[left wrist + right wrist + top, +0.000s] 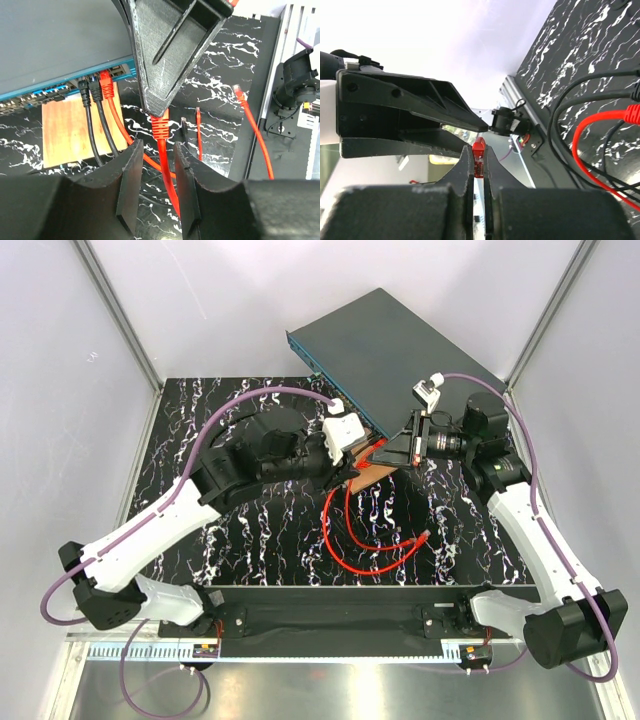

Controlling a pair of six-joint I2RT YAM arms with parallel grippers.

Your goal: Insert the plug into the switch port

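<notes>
Pinching plug [479, 159] in right gripper [478, 150], three switch ports [102, 74] seemingly occupied

red plug [161, 127] clamped, aloft; switch port [119, 70] apart

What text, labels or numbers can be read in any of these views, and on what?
No text is readable in any view.
White label on the black hardware at the table edge, left wrist view: print too blurred to read.
Small tag by the left arm's base, top view: too small to read.
Teal switch face, left wrist view: any port markings are blurred.
</notes>
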